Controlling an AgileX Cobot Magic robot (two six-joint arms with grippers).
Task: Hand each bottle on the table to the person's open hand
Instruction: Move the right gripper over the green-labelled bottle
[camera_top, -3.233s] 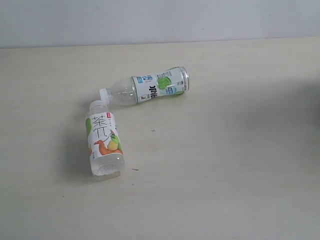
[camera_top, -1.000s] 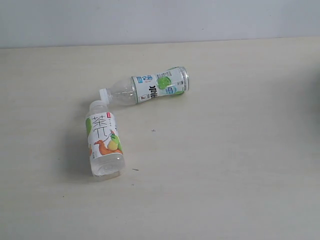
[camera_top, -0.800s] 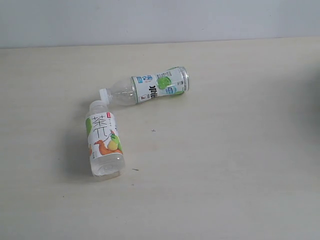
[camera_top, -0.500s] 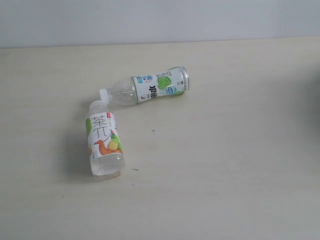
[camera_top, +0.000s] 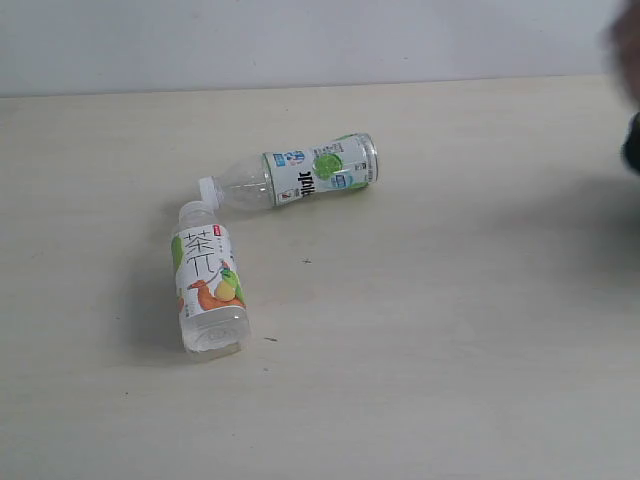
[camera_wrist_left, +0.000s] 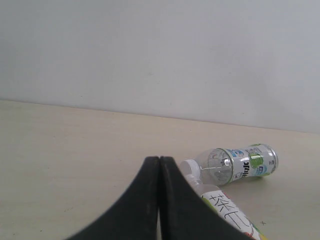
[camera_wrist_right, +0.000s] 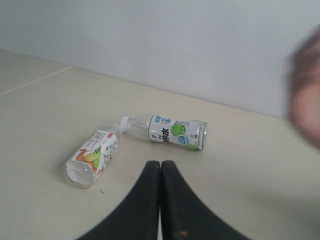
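Nearest in the exterior view is the fruit-label bottle (camera_top: 208, 285). It is small and clear, lying on its side, with a white label printed with green leaves and orange fruit. Its base faces the near side and its white cap points away. Just beyond it lies the lime-label bottle (camera_top: 295, 175), also clear and on its side, with a white label showing a green lime and small blue marks. Its white cap points left and its base points right. The two caps sit very close together, and I cannot tell whether they touch. Both bottles rest on the table (camera_top: 450, 330), left of its middle.

My left gripper (camera_wrist_left: 159, 161) has its black fingers pressed flat together with nothing between them. It hangs above the tabletop and the fruit-label bottle's neck shows just past its tip. My right gripper (camera_wrist_right: 160, 164) is likewise closed and empty, apart from both bottles, which lie ahead of it.

The pale beige tabletop is bare and wide to the right of the bottles and in front of them. Its far edge meets a plain pale wall (camera_top: 300, 40). At the far right edge is the person's hand (camera_top: 630, 45), only a skin-toned blur with a dark patch under it. I cannot tell how far it is spread.
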